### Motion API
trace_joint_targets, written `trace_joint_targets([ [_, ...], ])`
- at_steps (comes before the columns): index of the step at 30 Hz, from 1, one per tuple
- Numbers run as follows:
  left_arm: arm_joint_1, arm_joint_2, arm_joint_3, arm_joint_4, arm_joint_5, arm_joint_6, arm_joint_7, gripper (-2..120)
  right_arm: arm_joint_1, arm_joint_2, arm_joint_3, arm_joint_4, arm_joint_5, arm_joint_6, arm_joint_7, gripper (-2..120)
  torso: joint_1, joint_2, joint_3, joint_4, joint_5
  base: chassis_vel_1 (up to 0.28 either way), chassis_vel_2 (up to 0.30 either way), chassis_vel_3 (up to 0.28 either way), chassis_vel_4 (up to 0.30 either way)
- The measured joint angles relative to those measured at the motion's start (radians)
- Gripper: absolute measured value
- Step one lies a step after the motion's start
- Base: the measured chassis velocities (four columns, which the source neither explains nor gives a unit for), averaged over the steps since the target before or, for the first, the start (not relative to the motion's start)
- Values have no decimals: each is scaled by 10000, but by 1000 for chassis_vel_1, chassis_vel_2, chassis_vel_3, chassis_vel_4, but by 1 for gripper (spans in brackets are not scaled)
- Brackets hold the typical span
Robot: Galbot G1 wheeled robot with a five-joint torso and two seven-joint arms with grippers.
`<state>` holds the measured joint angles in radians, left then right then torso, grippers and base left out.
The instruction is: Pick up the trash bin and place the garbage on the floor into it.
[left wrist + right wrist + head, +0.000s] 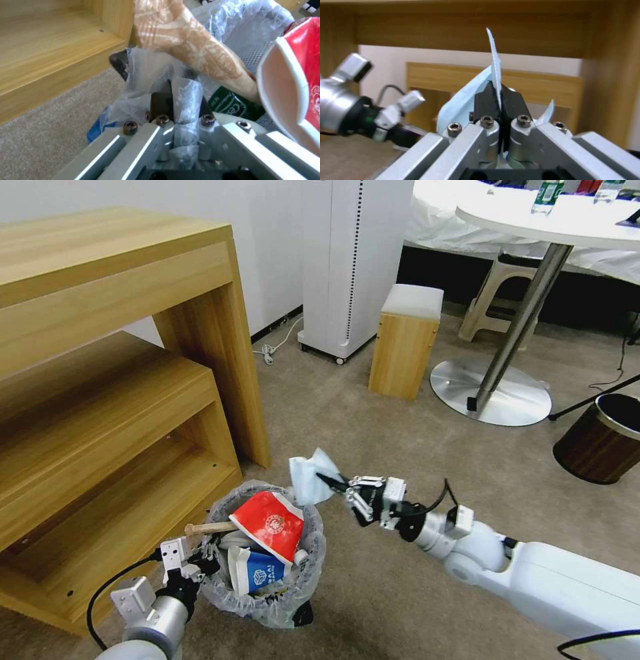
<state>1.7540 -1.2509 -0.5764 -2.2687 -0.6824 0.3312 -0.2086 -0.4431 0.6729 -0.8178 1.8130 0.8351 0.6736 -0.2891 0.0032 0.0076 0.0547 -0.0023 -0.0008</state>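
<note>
The trash bin (301, 573), black with a frilled plastic liner, sits low beside the wooden shelf. My left gripper (208, 562) is shut on its near rim; the left wrist view shows the gripper (180, 100) pinching rim and liner (186, 95). Inside lie a red paper cup (270, 523), a blue-white carton (257, 573), a twisted brown wrapper and a green-label bottle (230, 105). My right gripper (333, 483) is shut on the pale blue mask (310, 473), held over the bin's far rim. The right wrist view shows the mask (463, 105) clamped in that gripper (500, 96).
A wooden shelf unit (100, 380) stands close on the left of the bin. Farther back are a small wooden stool (405, 340), a white appliance (347, 260) and a round table's metal base (490, 393). A dark brown cylinder (600, 437) stands at right on beige carpet (400, 447).
</note>
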Motion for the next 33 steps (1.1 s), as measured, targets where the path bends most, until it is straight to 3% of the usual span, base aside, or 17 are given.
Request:
trace_joint_targets([
  [12,136,-84,-189,-234,-41,21,-43,1,135,1063,-1149,-989,-70,48,77,0,0,0,0,-1,8,0,0,0,0],
  [19,289,-231,-200,-349,-2,27,-51,1,-495,1563,-1126,-1938,-257,109,46,0,0,0,0,-2,7,0,0,0,0],
  [29,378,-303,-197,-391,84,28,-36,1,-625,1648,-1018,-2261,-391,113,75,0,1,0,-1,-2,7,0,0,0,0],
  [33,401,-329,-184,-391,120,28,-8,1,-677,1692,-813,-2186,-391,30,156,10,1,0,-1,-1,8,0,0,0,0],
])
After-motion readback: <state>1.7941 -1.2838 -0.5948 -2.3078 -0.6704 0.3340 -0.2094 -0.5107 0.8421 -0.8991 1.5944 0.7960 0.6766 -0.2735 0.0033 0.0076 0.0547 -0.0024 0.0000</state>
